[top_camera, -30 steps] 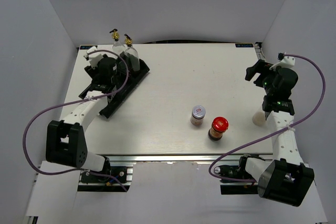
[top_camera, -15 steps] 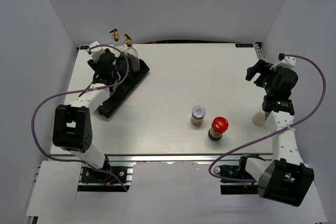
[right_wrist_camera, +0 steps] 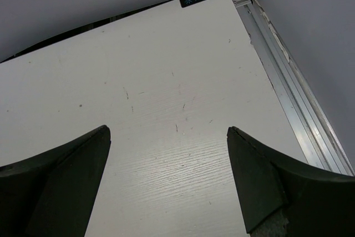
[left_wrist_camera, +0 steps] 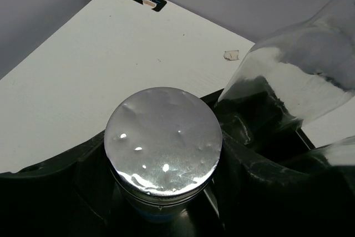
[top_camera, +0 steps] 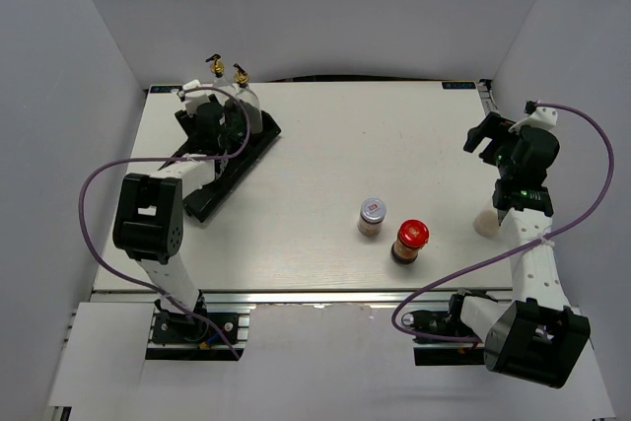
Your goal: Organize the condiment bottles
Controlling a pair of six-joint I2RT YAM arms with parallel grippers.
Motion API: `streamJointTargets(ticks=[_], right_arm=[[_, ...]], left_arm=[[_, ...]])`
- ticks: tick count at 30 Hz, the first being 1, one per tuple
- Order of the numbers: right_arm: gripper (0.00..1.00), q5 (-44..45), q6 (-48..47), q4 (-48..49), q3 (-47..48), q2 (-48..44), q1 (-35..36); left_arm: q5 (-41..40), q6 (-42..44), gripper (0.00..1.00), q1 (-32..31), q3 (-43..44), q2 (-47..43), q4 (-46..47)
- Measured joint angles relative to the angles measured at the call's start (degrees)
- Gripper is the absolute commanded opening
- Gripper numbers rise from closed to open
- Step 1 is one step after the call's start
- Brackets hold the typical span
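The left gripper (left_wrist_camera: pixel 164 162) has its jaws clamped on the shaker (left_wrist_camera: pixel 163 131), whose silver cap sits squarely between them, with a cruet (left_wrist_camera: pixel 302 62) just off to one side. The right gripper (right_wrist_camera: pixel 168 162) has its jaws spread wide above the table (right_wrist_camera: pixel 166 81).

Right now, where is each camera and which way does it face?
Top external: above and behind, looking down on table and both arms.
Left wrist: looks down on the shaker in the left gripper.
Right wrist: looks past the open right gripper at the table's far corner.
Shared by top and left wrist: a cruet.
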Motion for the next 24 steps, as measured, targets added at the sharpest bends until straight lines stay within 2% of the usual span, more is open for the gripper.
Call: streamJointTargets(ticks=[1,5,9,16,24], right_arm=[[0.89,0.3,0.0,-0.4,0.1,0.0,0.0],[0.89,1.6,0.0,-1.5,0.4,0.0,0.0],[0.90,3.0,0.0,-2.3,0.4,-0.1,0.0],[0.90,3.6,0.2,-4.3,1.6,-0.5,0.0],[0.89,6.1,1.3,-10.3,5.1,-1.9,0.0]], left_arm=[[-0.1,0.5,0.37,0.1,0.0,0.7,0.8],[-0.3,1.8,0.52,0.4,0.0,2.6,3.0],[-1.2,2.6,0.73,0.7,-1.6,2.8,7.2],[-1.5,2.4,0.98,1.0,-3.1,2.9,10.8],[-4.0,-1.8,0.98,1.0,-3.2,1.6,5.7]])
